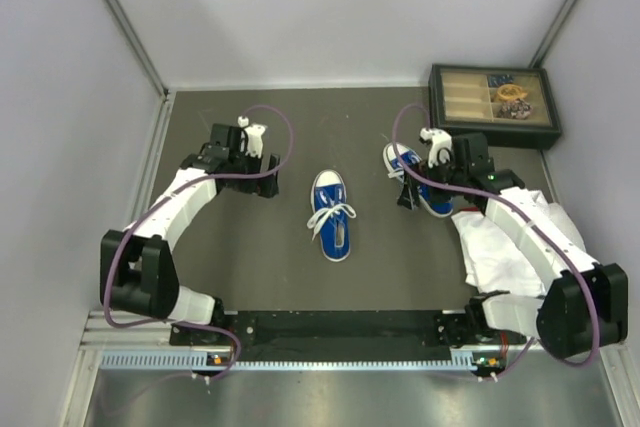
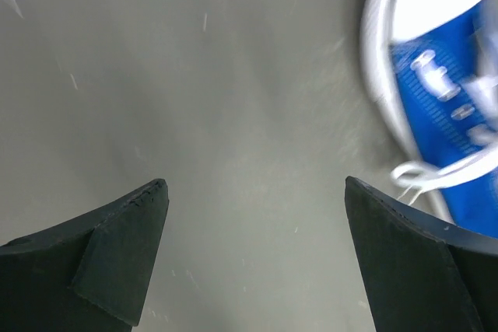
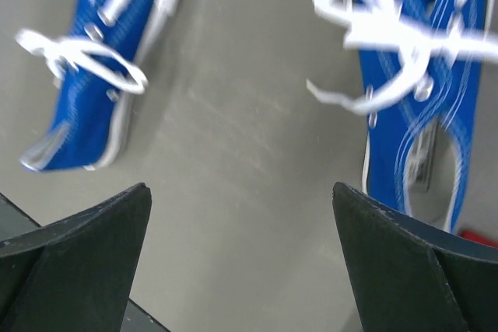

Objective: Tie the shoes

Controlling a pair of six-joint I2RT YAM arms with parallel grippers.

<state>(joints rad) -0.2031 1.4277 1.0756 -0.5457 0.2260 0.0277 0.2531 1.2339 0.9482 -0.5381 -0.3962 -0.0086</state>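
- Roughly in the middle of the dark bench (image 1: 260,267), the central sneaker (image 1: 331,217) is laid with its white toe cap towards the far wall and its white laces spread across its top.
- The second sneaker (image 1: 404,162) is seen to the right of the central sneaker and slightly farther back, partly hidden by the right arm.
- The left gripper (image 2: 255,184) is held wide apart over bare bench to the left of the central sneaker, and nothing is gripped.
- The right gripper (image 3: 241,188) is likewise spread wide and empty, just beside the second sneaker.
- A white cloth (image 1: 520,227) is draped under the right arm, well right of the central sneaker.
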